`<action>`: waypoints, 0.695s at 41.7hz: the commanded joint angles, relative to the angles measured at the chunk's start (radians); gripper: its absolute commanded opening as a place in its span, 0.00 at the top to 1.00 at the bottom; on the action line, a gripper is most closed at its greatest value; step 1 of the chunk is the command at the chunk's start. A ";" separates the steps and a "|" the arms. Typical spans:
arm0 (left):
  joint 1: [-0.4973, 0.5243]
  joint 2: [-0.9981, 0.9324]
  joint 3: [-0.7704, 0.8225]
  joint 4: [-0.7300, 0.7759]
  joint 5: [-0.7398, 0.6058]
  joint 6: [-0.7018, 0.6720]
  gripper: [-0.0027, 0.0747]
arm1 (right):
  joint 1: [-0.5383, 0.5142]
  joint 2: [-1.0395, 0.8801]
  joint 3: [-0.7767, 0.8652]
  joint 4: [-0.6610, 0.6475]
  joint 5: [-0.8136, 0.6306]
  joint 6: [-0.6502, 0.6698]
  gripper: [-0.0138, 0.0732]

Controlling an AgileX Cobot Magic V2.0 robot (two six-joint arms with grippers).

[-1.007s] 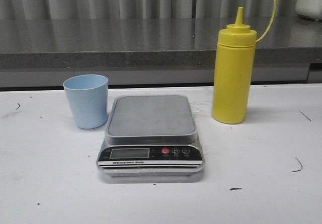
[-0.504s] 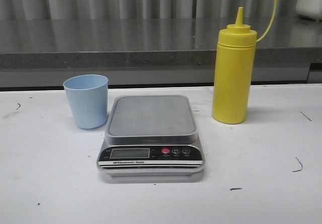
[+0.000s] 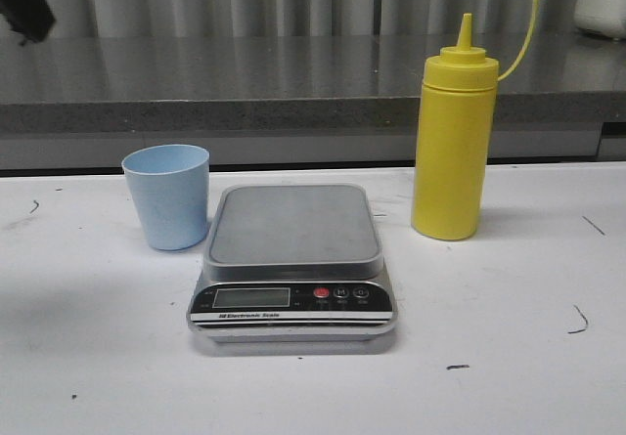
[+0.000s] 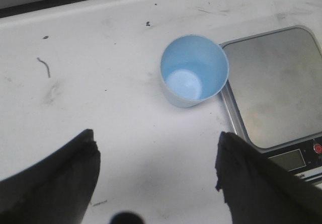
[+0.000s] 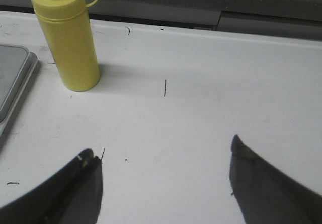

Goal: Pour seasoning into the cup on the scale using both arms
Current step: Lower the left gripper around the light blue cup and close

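three things stand on the white worktop [image 3: 88, 357] in the front view: the cup [image 3: 167, 196], the scale [image 3: 292, 262] and the seasoning [image 3: 451, 129]. the cup is upright just left of the scale's steel platform, on the worktop and not on the scale. in the left wrist view its rim looks almost against the platform edge, but i cannot tell if they touch. the cup is empty inside. the scale's platform is bare, and its black front panel with the display and a red button faces the camera. the seasoning bottle stands upright to the right of the scale, near its back corner and clearly apart from it, with the nozzle uncovered and the cap hanging out on its thin strap to the right.

the left gripper [image 4: 156, 168] hangs above the worktop close to the cup, its fingers [image 4: 55, 178] spread wide and holding nothing. the right gripper [image 5: 166, 178] hangs over bare worktop well apart from the seasoning, fingers [image 5: 261, 183] also spread and empty. a dark piece of the left arm [image 3: 24, 5] shows in the front view's upper left corner.
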 commanded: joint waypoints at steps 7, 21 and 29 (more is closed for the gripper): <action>-0.019 0.198 -0.188 0.027 0.024 -0.005 0.35 | -0.002 0.010 -0.027 -0.011 -0.068 -0.012 0.21; -0.021 0.453 -0.353 0.068 0.092 -0.034 0.35 | -0.002 0.010 -0.027 -0.011 -0.068 -0.012 0.21; -0.021 0.538 -0.411 0.056 0.081 -0.036 0.35 | -0.002 0.010 -0.027 -0.011 -0.068 -0.012 0.21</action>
